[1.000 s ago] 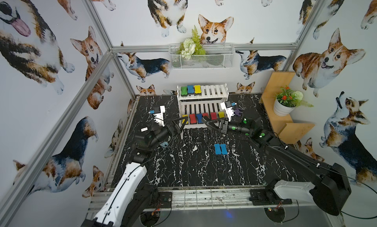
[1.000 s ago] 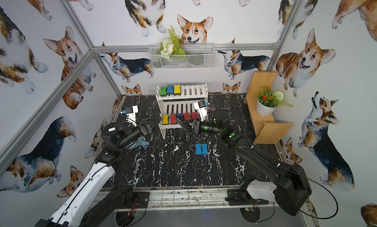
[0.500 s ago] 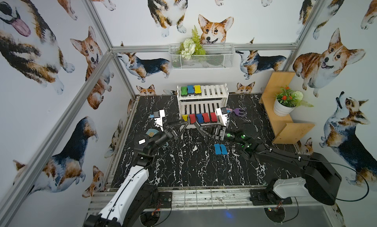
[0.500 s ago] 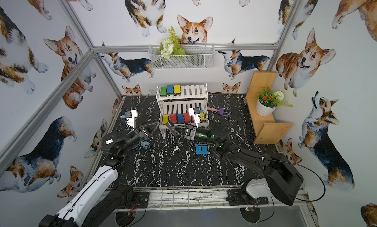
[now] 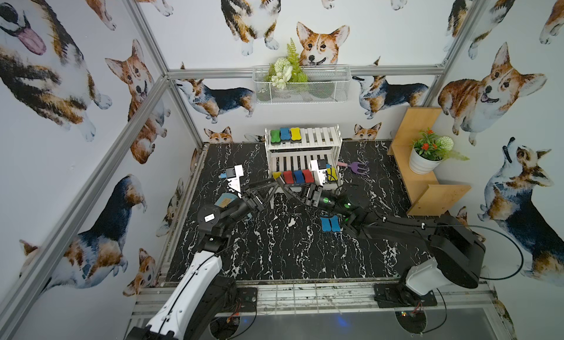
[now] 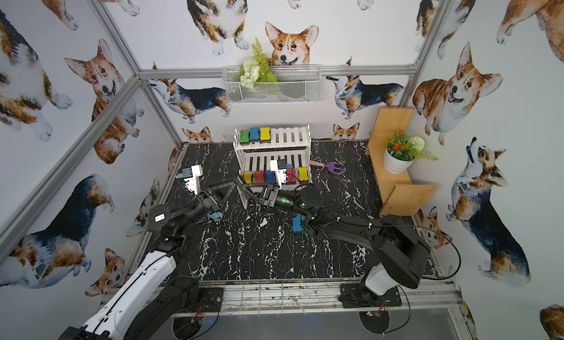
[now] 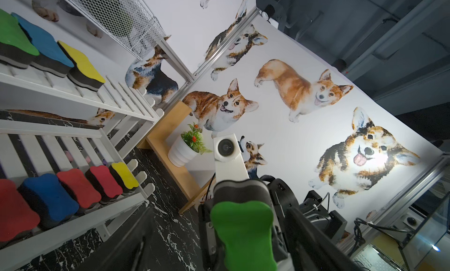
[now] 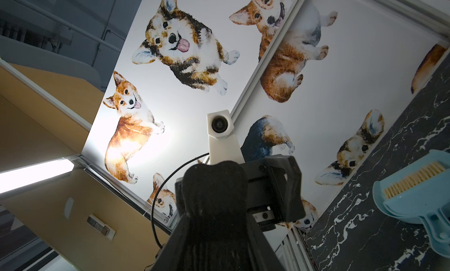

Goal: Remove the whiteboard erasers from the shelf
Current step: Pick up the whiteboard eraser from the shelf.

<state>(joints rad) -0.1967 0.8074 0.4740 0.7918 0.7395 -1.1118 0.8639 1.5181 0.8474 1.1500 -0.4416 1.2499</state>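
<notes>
The white slatted shelf point(image 5: 317, 137) holds green point(image 5: 275, 136), blue point(image 5: 285, 134) and yellow point(image 5: 295, 134) whiteboard erasers on its top tier. Several more sit in a row on the lower tier point(image 5: 298, 176). Two blue erasers point(image 5: 330, 224) lie on the table. My right gripper point(image 8: 214, 221) is shut on a green eraser point(image 7: 243, 228), whose dark felt side point(image 8: 214, 189) faces its camera. My left gripper point(image 7: 224, 233) is open, with its fingers either side of that eraser and not touching it. Both grippers meet in front of the shelf's left leg point(image 5: 276, 184).
A purple toy fork point(image 5: 355, 167) lies right of the shelf. The tan stepped shelf point(image 5: 424, 185) with a potted plant point(image 5: 424, 158) stands at the far right. A wire basket point(image 5: 302, 85) hangs on the back wall. A light blue dustpan with brush point(image 8: 414, 192) lies under my left arm.
My right gripper has drawn back from the lower tier and swung left with the green eraser. My left gripper has come in to meet it, and its jaws have narrowed a little.
</notes>
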